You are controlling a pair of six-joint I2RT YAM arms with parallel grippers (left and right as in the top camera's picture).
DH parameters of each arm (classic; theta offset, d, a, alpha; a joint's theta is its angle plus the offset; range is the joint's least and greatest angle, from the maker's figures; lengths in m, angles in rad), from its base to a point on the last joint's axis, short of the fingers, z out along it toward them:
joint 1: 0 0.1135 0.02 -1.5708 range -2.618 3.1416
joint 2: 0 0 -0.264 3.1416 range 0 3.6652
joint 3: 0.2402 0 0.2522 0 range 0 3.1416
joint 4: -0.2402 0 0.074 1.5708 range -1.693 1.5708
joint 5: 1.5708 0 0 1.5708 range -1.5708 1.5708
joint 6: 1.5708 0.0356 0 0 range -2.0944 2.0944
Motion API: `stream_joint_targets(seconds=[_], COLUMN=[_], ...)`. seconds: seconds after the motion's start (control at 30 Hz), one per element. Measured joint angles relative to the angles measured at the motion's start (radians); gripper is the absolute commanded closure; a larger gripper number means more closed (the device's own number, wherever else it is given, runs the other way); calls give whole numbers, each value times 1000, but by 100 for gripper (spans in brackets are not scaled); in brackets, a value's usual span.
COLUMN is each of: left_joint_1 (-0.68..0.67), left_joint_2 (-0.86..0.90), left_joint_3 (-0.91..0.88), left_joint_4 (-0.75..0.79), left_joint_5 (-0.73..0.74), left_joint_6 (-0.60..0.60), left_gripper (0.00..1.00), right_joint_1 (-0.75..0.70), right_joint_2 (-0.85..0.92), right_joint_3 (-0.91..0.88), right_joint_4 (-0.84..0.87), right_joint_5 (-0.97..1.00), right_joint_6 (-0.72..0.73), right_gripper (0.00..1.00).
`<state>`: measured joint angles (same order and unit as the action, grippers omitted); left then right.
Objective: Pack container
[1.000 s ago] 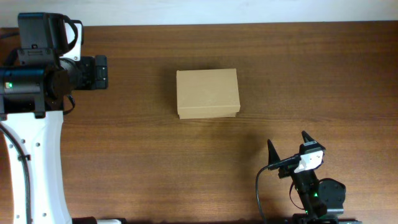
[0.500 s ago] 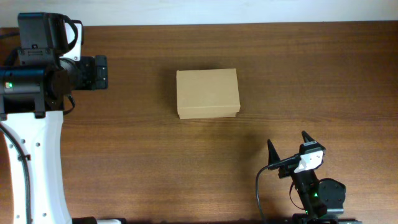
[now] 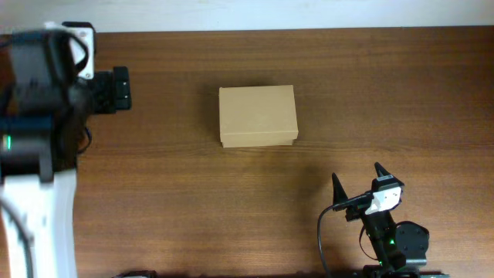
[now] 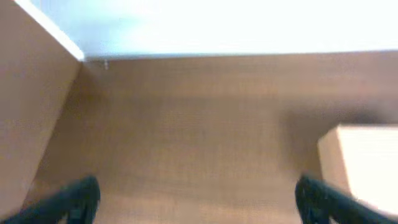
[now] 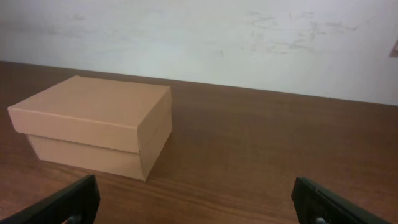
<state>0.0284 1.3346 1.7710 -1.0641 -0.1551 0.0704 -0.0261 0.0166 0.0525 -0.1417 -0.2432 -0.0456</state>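
The container (image 3: 258, 116) is a plain tan cardboard box with its lid shut, on the middle of the wooden table. In the right wrist view the container (image 5: 93, 118) lies ahead and to the left of my right gripper (image 5: 194, 185), which is open and empty. From overhead the right gripper (image 3: 356, 176) stands near the front edge, well apart from the box. My left arm (image 3: 46, 116) is at the far left and blurred. The left gripper (image 4: 196, 186) is open with bare table between its fingers, and a corner of the container (image 4: 364, 162) shows at the right.
The brown wooden table (image 3: 386, 93) ends at a white wall (image 5: 249, 43) along its far edge. A tan slanted surface (image 4: 25, 112) fills the left of the left wrist view. The left arm's white forearm extends over the table's left front.
The left arm has begun moving and now shows blurred, its upper part shifted slightly. The box and the right gripper have not moved.
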Motion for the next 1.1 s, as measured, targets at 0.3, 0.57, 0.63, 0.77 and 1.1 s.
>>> stream_joint_targets(seconds=[0.3, 0.57, 0.63, 0.77, 1.1], left_joint_1=[0, 0, 0, 0, 0], left_joint_2=[-542, -836, -895, -1017, -1241], left_joint_3=[-699, -1273, -1372, -1533, -1706], left_joint_4=[602, 901, 947, 1007, 1013], left_joint_5=[138, 190, 193, 198, 201], left_joint_6=[0, 0, 0, 0, 0], left_gripper=[0, 0, 0, 0, 0], right_joint_1=[0, 0, 0, 0, 0], right_joint_2=[-1, -1, -1, -1, -1], right_joint_3=[-2, -2, -3, -3, -3], right_joint_4=[1, 1, 2, 1, 1], right_joint_5=[4, 7, 8, 8, 10], right_joint_6=[0, 0, 0, 0, 0], right_gripper=[1, 1, 1, 1, 1])
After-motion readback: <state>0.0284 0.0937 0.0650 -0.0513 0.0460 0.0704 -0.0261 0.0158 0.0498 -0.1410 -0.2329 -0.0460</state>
